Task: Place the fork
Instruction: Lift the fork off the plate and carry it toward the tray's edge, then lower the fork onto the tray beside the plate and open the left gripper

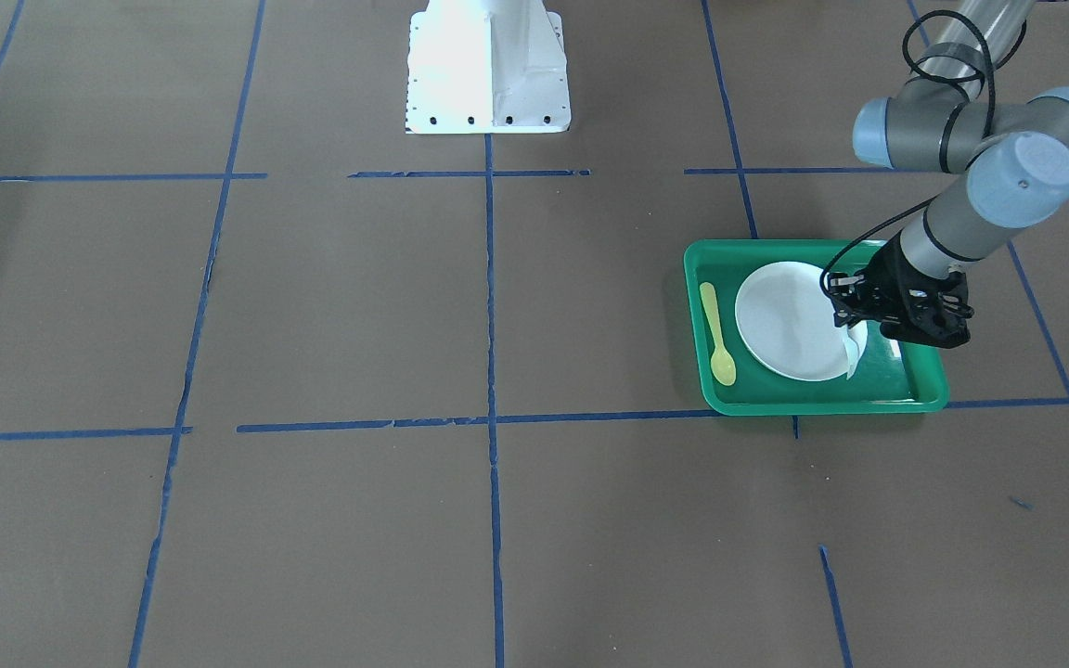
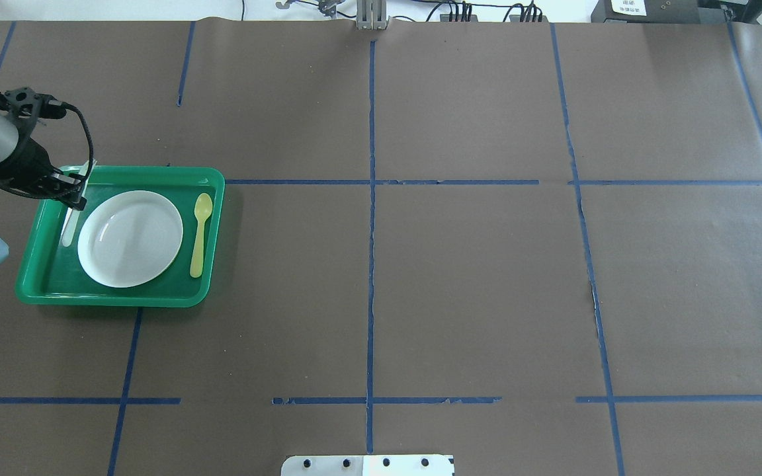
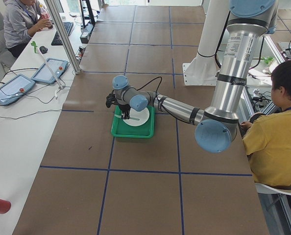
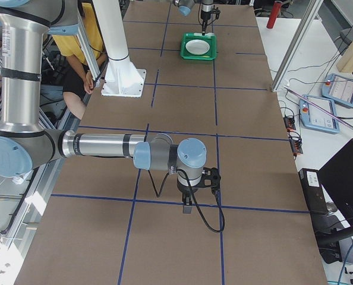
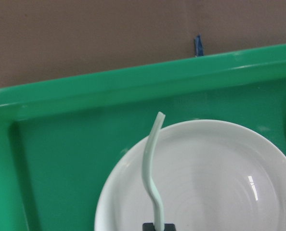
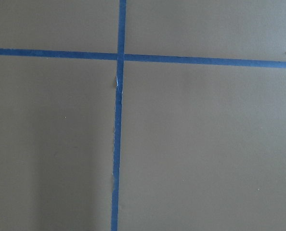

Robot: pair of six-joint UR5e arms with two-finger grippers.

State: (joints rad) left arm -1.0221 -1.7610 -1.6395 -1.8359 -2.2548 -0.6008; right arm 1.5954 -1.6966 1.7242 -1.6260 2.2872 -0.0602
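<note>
The brown paper-covered table with blue tape lines (image 2: 460, 284) is the worst place for this to end. If we let go from this height, so light a piece could bounce over the low wall of the green plastic tray (image 2: 116, 299) and land there. The tray leaves only a narrow strip of floor between that wall and the round white plate (image 2: 131, 238), so a small drift towards the plate would probably leave the piece propped on the rim instead of lying flat. Pressing down too far there could tip the plate or push it towards the yellow-green plastic spoon (image 2: 200, 235), which lies on the plate's other side. The slim, pale, slightly translucent plastic fork (image 5: 147, 163) is up in the air. In the wrist view it crosses the plate's edge, and one end reaches over the green floor near the tray wall. We cannot tell whether any part of it touches anything below. The left gripper (image 1: 859, 323) appears clamped on the fork near the middle with its fingers nearly together. Even a hold that near the middle may let the fork swivel, and it might cling to one pad on opening. The right gripper (image 4: 188, 205) hangs over bare table well away, and we cannot tell how far open it is.
</note>
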